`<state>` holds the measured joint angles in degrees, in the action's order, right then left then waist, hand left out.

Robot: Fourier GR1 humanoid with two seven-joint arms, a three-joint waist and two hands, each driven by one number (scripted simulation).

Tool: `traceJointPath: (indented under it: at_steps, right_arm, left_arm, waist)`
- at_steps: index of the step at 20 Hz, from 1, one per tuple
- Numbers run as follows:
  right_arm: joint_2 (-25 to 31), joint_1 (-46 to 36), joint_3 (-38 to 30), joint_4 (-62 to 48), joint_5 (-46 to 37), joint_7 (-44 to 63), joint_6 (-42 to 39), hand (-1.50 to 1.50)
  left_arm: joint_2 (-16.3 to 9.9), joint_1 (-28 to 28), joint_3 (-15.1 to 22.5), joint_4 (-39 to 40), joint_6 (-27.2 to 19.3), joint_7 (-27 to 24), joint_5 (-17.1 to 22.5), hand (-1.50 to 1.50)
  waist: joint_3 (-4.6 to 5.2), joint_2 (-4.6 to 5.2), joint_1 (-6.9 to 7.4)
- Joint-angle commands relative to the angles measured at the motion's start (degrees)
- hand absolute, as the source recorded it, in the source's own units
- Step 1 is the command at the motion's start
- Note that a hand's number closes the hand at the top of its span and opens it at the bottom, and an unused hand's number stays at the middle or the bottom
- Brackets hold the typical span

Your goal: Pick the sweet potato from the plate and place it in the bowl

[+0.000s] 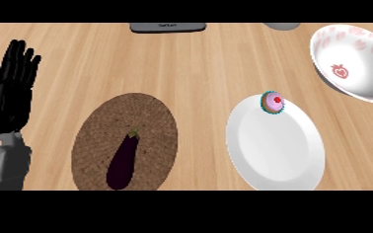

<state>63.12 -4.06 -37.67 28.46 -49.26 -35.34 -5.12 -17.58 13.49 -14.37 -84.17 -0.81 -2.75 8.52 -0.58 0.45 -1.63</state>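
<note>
A white plate [275, 148] lies at the lower right of the wooden counter; a pink cupcake [273, 102] with a teal wrapper sits on its far rim. No sweet potato shows on the plate or anywhere in view. A white bowl [336, 44] with red strawberry prints stands at the upper right, partly cut off by the edge. My left hand [18, 85] rests open at the left edge, fingers straight and pointing up, holding nothing. My right hand is out of view.
A brown woven mat [157, 118] lies left of the plate with a dark purple eggplant [123, 161] on it. A dark grey flat object [167, 27] and a grey rounded object [282, 25] sit at the far edge.
</note>
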Motion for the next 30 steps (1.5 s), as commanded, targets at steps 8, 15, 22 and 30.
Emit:
traceJointPath:
  at_steps: [8, 15, 22, 30]
  right_arm:
    - [13.05, -4.95, -10.16, -10.14, 9.07, -17.19, -4.99, 1.5]
    - [17.02, -11.96, -10.89, -11.65, 13.91, -17.87, -20.75, 1.5]
    - [14.17, -23.37, -4.48, -6.5, 14.49, -6.54, -26.77, 1.5]
    - [8.5, -37.6, 5.95, 0.87, 12.62, 7.12, -29.09, 1.5]
  left_arm:
    - [0.7, 0.4, 1.68, -0.01, 0.01, 1.26, -0.99, 0.0]
    - [1.09, 2.99, 1.73, 2.2, -0.99, 0.16, -1.93, 0.0]
    - [-0.28, 2.35, 1.66, -2.62, 0.77, 4.1, -0.06, 0.0]
    - [1.14, 3.74, 2.73, 0.25, -0.21, 1.46, -2.06, 0.0]
  waist:
    - [0.28, -0.3, 1.73]
    - [0.48, -0.2, 2.12]
    - [0.56, -0.21, 4.32]
    - [0.62, -0.03, 4.1]
